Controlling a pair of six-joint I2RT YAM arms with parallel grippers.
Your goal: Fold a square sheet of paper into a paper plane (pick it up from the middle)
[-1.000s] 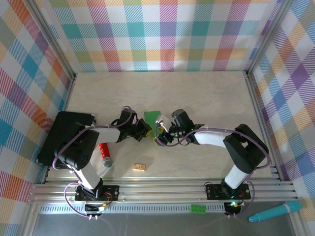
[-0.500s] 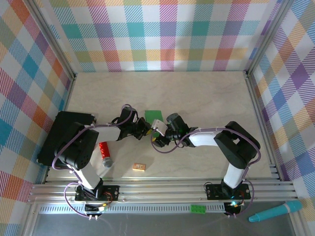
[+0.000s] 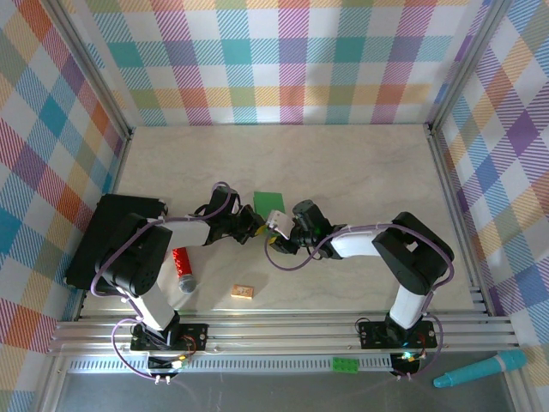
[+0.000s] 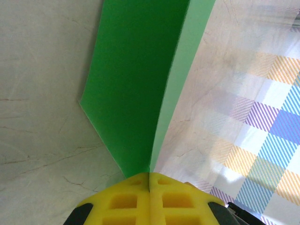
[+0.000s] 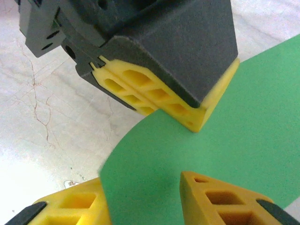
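Note:
The square sheet of paper [image 3: 268, 202] is bright green and stands bent off the table at mid-table. My left gripper [image 3: 256, 227] is shut on its near edge; in the left wrist view the yellow pads [image 4: 123, 200] meet on the paper [image 4: 136, 79], which rises away as two curved faces. My right gripper [image 3: 279, 234] sits close against the left one. In the right wrist view its jaws [image 5: 140, 180] stand apart with the green sheet [image 5: 197, 145] between them, and the left gripper's pads [image 5: 164, 101] pinch the sheet just beyond.
A red cylinder [image 3: 183, 266] and a small tan block [image 3: 243, 292] lie near the left arm. A black box [image 3: 111, 232] stands at the left edge. A green brick [image 3: 346, 364] and a teal pen [image 3: 479, 369] lie off the table in front.
My right gripper has come down a little beside the paper and the left gripper, and its jaws have narrowed around the sheet. The left gripper has kept its hold.

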